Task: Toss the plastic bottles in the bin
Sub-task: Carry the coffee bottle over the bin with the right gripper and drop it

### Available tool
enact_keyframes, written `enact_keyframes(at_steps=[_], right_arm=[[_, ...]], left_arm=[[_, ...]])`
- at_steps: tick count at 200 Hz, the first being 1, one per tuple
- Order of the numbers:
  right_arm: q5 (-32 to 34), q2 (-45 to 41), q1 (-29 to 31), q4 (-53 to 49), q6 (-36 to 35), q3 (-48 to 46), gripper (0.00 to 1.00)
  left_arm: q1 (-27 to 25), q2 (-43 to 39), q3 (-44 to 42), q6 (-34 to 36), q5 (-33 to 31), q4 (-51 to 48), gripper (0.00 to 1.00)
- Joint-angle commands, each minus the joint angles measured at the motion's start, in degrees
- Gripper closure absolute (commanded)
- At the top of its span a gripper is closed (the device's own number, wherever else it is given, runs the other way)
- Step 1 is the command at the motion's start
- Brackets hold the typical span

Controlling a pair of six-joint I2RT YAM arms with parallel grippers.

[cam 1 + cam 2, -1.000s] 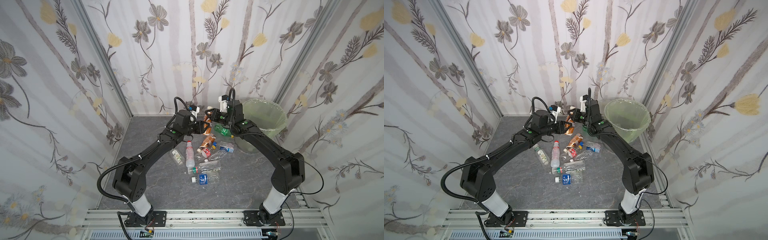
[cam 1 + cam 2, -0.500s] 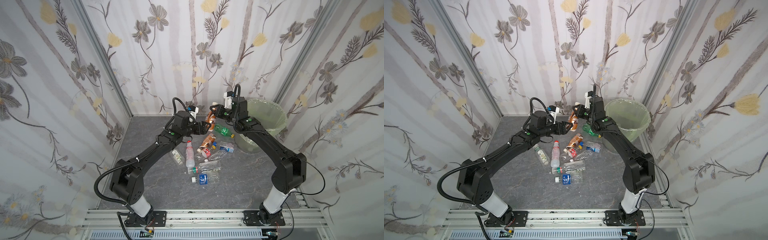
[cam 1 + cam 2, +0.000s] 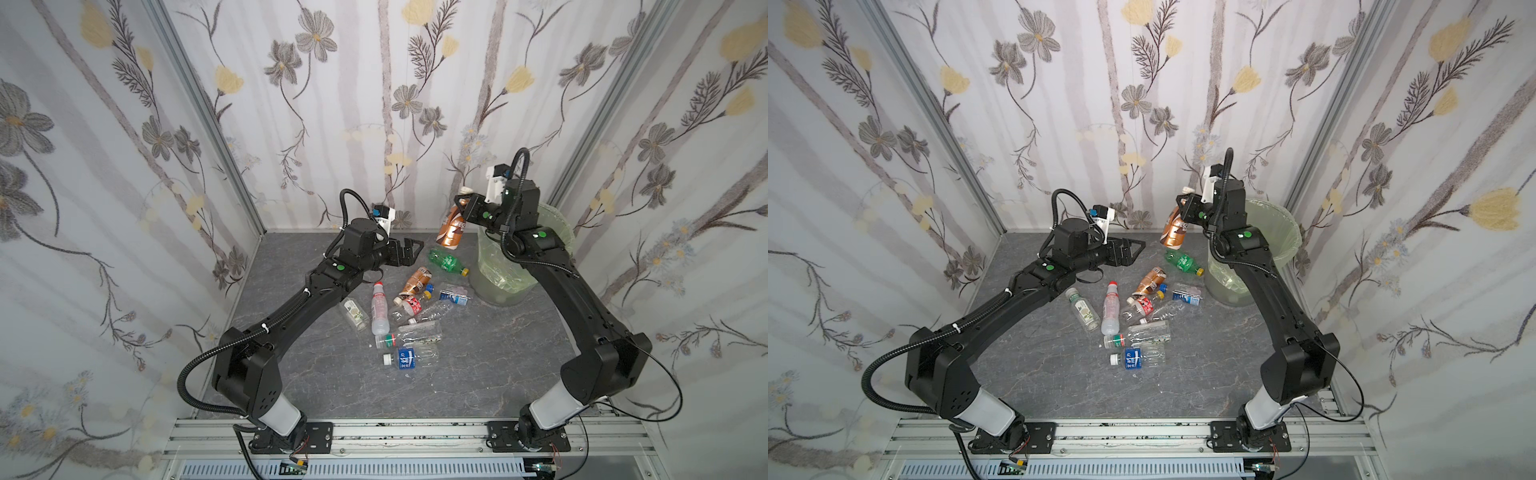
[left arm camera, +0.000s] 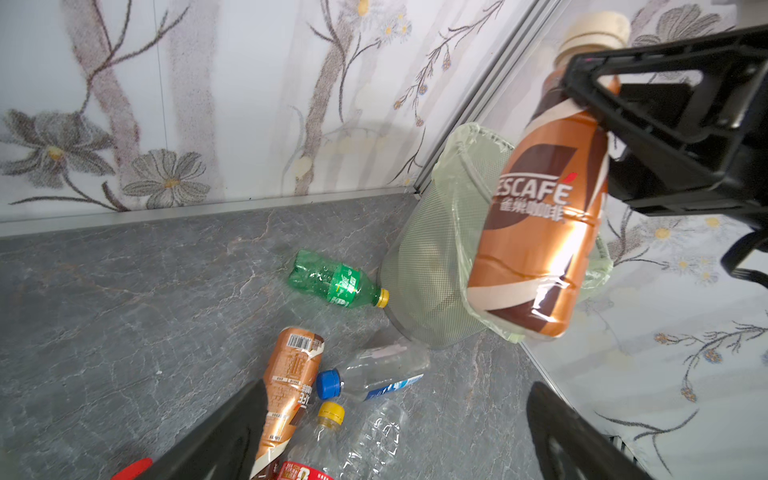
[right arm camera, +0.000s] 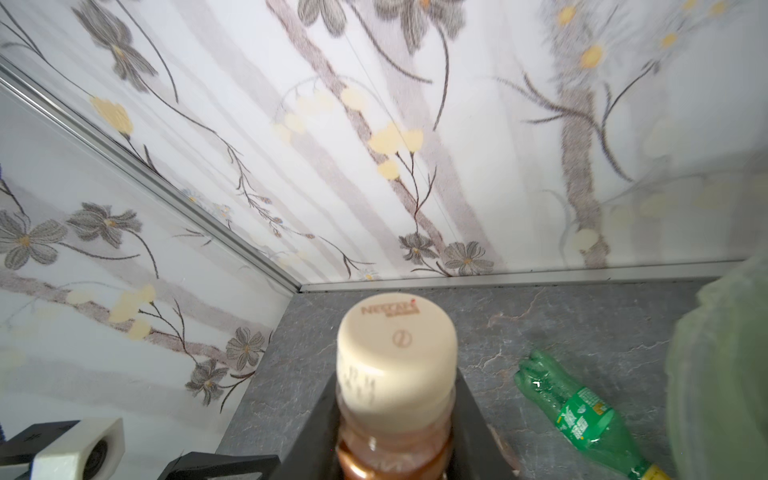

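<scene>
Plastic bottles (image 3: 380, 309) lie scattered at bench (image 3: 478, 374) centre; one brown coffee bottle (image 3: 451, 230) hangs neck-clamped in the right tool (image 3: 462, 203), by the bin (image 3: 498, 278) at the back-right corner. Left tool (image 3: 415, 252) open, empty. Light, thin-walled, probably slick: grip under the cap.

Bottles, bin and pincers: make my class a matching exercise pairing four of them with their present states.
Things:
1 right pincer
2 left pincer
3 green bottle
4 bin

States:
A open, empty
B lined with a pale green bag
C shut on a brown bottle, raised
D lying beside the bin

Pairs: 1-C, 2-A, 3-D, 4-B
</scene>
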Motion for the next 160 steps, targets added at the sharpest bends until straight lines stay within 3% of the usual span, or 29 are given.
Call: enact_keyframes(at_steps=[1,75,100,123,132,145,160], right_arm=[[2.1,-4.9,-3.0,-0.7,-1.4,-0.2,0.83],[12.9,-23.7,-14.7,5.0,0.0,-5.1,0.83],[11.3,-24.8,-20.4,7.4,3.7,-8.0,0.82],[9.7,-21.4,-21.9,9.3,5.9,-11.4,0.78],[9.2,-18.8,-21.9,9.3,6.2,-12.6,0.69],[9.0,-14.7,-21.7,8.0,5.7,-13.9,0.39],[7.1,-11.0,-22.0,6.4,5.9,-14.4,0.11]], left_arm=[[-1.8,0.3,2.4,2.8,-0.5,1.5,0.0],[-6.4,2.7,6.2,5.1,-2.4,1.5,0.0],[-6.6,1.9,4.9,5.2,-3.1,1.5,0.0],[-6.6,1.4,4.1,5.4,-3.9,1.5,0.0],[-6.5,1.3,3.9,5.3,-3.9,1.5,0.0],[-6.6,1.4,3.8,5.1,-3.9,1.5,0.0],[-6.6,1.0,3.3,4.8,-3.8,1.4,0.0]])
